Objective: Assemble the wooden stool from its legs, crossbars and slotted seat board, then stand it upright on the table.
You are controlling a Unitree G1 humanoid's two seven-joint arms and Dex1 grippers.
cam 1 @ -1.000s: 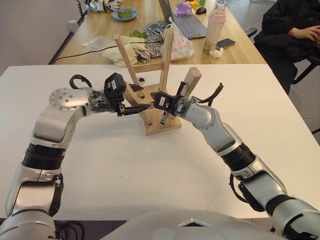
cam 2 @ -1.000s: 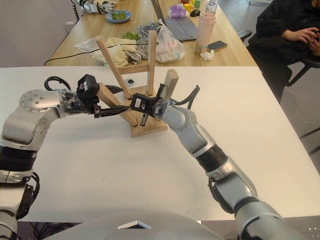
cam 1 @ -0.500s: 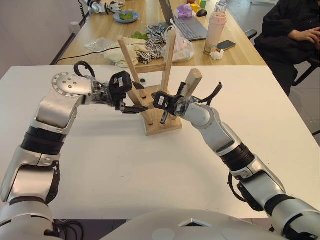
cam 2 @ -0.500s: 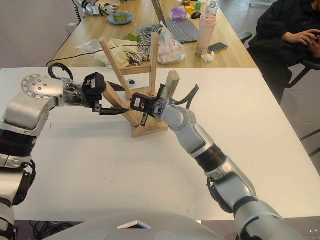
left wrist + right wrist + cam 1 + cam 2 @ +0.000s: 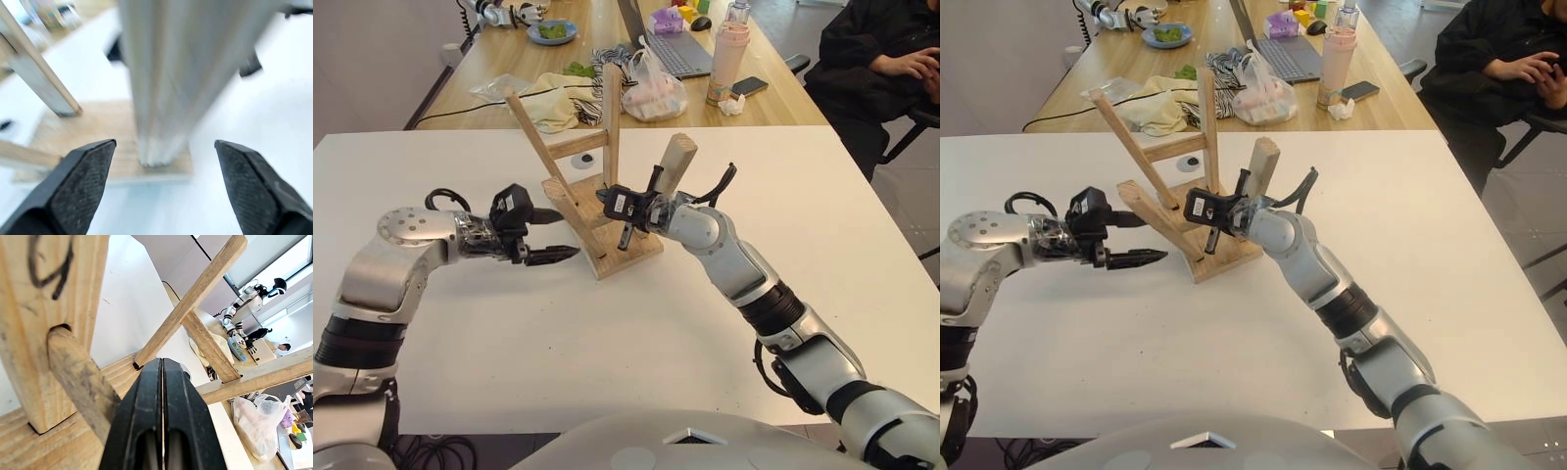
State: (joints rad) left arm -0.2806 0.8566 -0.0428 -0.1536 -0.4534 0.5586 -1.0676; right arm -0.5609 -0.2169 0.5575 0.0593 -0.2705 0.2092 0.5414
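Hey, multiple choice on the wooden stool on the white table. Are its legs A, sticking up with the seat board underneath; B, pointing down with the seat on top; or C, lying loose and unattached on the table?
A: the light wooden stool has its slotted seat board at the bottom on the white table, with its legs rising from it.

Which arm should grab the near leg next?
Left, I'd judge. The left gripper is open, with the leg lined up between its fingers, just short of it. The right gripper is shut and empty, tucked in by the seat board.
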